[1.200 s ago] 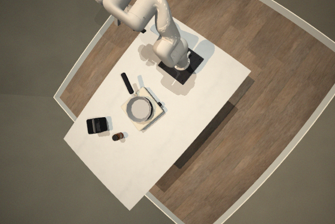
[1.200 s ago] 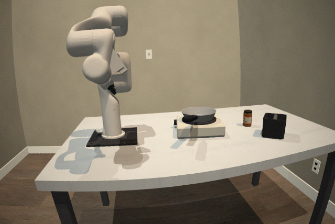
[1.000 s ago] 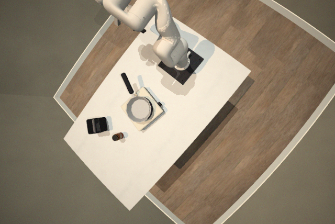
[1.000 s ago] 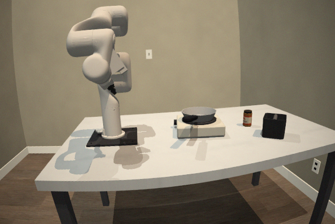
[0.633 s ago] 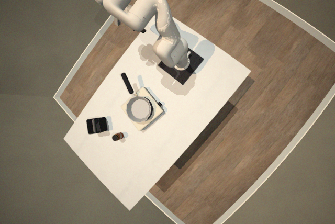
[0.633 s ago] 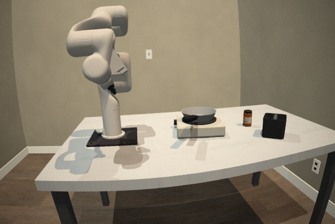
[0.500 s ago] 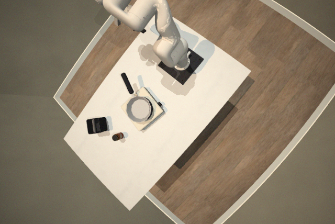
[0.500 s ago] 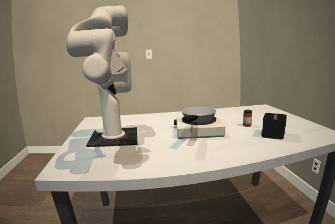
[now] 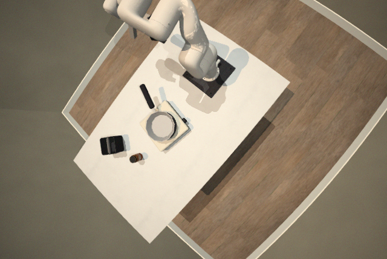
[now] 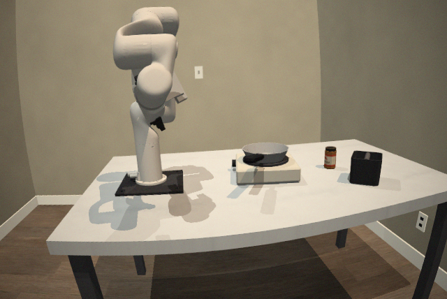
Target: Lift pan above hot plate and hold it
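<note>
A grey pan (image 9: pixel 161 126) sits on a cream hot plate (image 9: pixel 179 134) near the middle of the white table. Its black handle (image 9: pixel 146 95) sticks out past the plate's edge, level with the table. In the side view the pan (image 10: pixel 265 151) rests on the hot plate (image 10: pixel 267 173), with the handle pointing toward the camera. My arm is folded up high above its base, well away from the pan. The gripper (image 10: pixel 158 123) is tucked under the wrist, mostly hidden by the arm, open and empty. In the top view only a sliver of the gripper (image 9: pixel 134 32) shows beyond the table's far edge.
A small brown jar (image 10: pixel 330 157) and a black box (image 10: pixel 365 168) stand on the table beyond the hot plate, away from the arm's base plate (image 10: pixel 149 184). They also show in the top view, the jar (image 9: pixel 135 157) beside the box (image 9: pixel 112 144).
</note>
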